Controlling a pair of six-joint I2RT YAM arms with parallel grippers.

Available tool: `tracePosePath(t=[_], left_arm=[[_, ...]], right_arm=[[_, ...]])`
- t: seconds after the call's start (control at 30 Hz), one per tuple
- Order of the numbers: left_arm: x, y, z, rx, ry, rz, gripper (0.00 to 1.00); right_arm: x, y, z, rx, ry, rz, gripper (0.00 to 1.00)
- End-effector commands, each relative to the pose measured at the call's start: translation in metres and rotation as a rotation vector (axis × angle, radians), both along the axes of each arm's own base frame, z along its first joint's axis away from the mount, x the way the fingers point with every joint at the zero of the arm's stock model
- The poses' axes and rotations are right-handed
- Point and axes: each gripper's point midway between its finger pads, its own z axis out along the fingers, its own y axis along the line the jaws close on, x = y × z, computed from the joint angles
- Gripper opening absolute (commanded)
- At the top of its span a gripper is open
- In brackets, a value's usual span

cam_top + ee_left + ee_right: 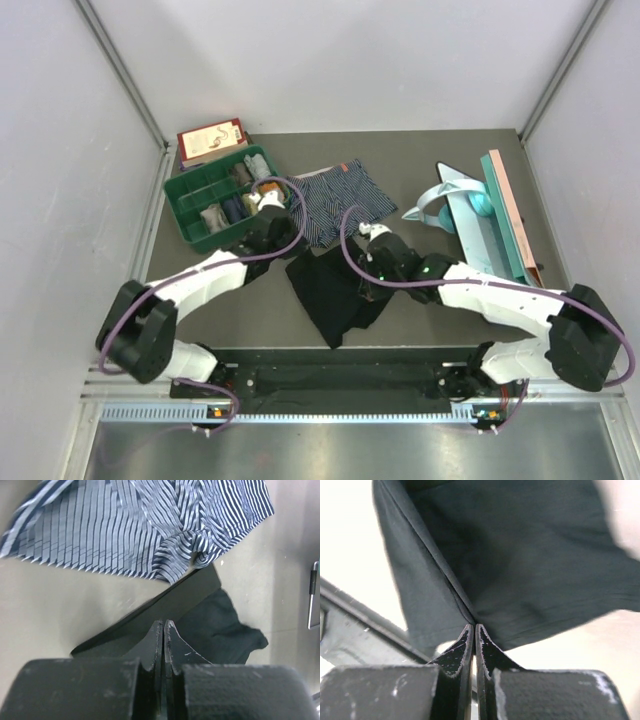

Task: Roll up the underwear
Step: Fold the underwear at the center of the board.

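The black underwear [335, 295] lies crumpled at the table's near middle, between my two arms. My left gripper [289, 250] is at its upper left edge. In the left wrist view this gripper [164, 623] is shut, its tips pressed into the black waistband [150, 615]. My right gripper [362, 272] is at the upper right edge. In the right wrist view it [474, 626] is shut, pinching a seam of the black cloth [520, 565], which hangs raised from the tips. The striped blue underwear [335, 200] [140, 525] lies flat just behind.
A green divided bin [180, 215] holding several rolled cloths stands at the back left. A red box [212, 140] lies behind it. Teal headphones [465, 205] and a pink board [512, 215] lie at the right. Purple cables loop over both arms.
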Motion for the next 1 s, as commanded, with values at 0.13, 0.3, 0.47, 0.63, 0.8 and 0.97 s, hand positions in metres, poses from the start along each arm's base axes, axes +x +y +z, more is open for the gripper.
tracePosePath(t=[0.13, 0.3, 0.47, 0.63, 0.8, 0.97], left_arm=[[0.047, -0.048, 0.015, -0.047, -0.062, -0.023, 0.0], [0.06, -0.066, 0.008, -0.042, -0.047, -0.042, 0.0], [0.072, -0.075, -0.005, -0.016, -0.033, -0.057, 0.0], [0.078, -0.081, -0.015, -0.002, -0.016, -0.064, 0.0], [0.085, -0.087, -0.019, -0.001, -0.015, -0.066, 0.0], [0.089, -0.092, -0.024, 0.007, -0.007, -0.068, 0.0]], right_arm=[[0.032, -0.047, 0.0, -0.064, -0.042, -0.08, 0.0], [0.044, -0.059, -0.003, -0.087, -0.048, -0.111, 0.0], [0.054, -0.069, -0.013, -0.117, -0.038, -0.13, 0.0], [0.062, -0.08, -0.02, -0.149, -0.027, -0.158, 0.0], [0.069, -0.089, -0.026, -0.184, -0.027, -0.177, 0.0], [0.076, -0.095, -0.03, -0.21, -0.031, -0.193, 0.0]])
